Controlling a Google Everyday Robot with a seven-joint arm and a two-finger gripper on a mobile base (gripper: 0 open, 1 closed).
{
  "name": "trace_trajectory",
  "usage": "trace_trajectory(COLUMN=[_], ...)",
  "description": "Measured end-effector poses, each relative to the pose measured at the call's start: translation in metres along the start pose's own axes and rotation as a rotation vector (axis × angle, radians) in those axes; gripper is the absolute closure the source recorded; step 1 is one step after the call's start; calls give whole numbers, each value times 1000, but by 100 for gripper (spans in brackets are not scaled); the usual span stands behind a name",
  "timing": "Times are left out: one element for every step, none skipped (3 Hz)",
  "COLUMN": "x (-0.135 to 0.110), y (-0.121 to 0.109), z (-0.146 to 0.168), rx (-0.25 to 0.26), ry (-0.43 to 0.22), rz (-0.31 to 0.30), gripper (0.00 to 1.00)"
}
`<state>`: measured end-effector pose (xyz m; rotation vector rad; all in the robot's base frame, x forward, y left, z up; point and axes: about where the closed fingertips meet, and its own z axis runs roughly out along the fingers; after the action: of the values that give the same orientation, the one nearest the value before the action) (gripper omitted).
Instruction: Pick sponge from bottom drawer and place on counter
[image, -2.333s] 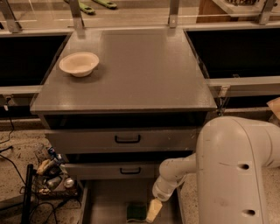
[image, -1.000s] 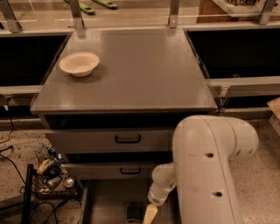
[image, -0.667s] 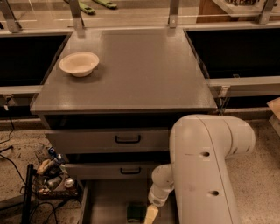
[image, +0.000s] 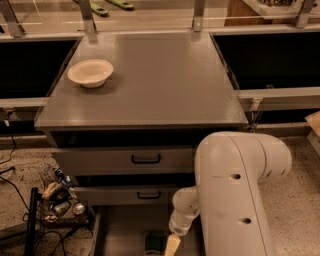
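The gripper (image: 171, 245) hung in the open bottom drawer (image: 125, 227), just right of the sponge (image: 154, 243); its grip I couldn't tell.

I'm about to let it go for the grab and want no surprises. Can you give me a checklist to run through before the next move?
1. Bottom drawer pulled open: ok.
2. Sponge in view on the drawer floor: ok.
3. Tool down in the drawer, at the sponge's right side: ok.
4. Tool touching the sponge: cannot tell.
5. Counter has bare space for the sponge, away from the bowl: ok.
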<state>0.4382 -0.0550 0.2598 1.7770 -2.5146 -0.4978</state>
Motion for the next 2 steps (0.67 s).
trace_trajectory(x=[15, 15], y=[21, 21], z=[6, 6], rx=[-27, -27], ry=[3, 3], rz=[-19, -19], gripper=[0, 0])
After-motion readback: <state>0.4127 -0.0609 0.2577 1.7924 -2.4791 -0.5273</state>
